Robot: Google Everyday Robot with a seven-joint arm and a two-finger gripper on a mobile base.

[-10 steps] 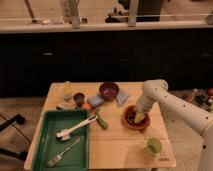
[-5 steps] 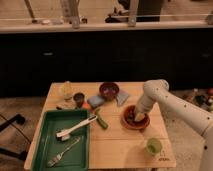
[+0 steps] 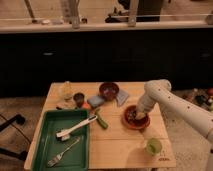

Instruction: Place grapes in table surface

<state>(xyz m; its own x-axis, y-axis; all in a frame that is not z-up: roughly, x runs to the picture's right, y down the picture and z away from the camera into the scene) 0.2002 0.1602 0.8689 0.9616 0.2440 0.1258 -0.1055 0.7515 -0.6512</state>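
On the tabletop (image 3: pixel 115 147), right: claw (image 3: pixel 138 115) in the red bowl (image 3: pixel 128 125), grip I cannot tell; grapes (image 3: pixel 131 115) look soft, so pinch mid-cluster gently.

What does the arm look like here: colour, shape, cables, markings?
The arm is off-white, built of thick rounded tubular links with a bulbous joint at the bend. A row of small dark dots runs along the long link. No loose cables or sleeves show. The gripper, at the reddish bowl, shows no markings I can make out.
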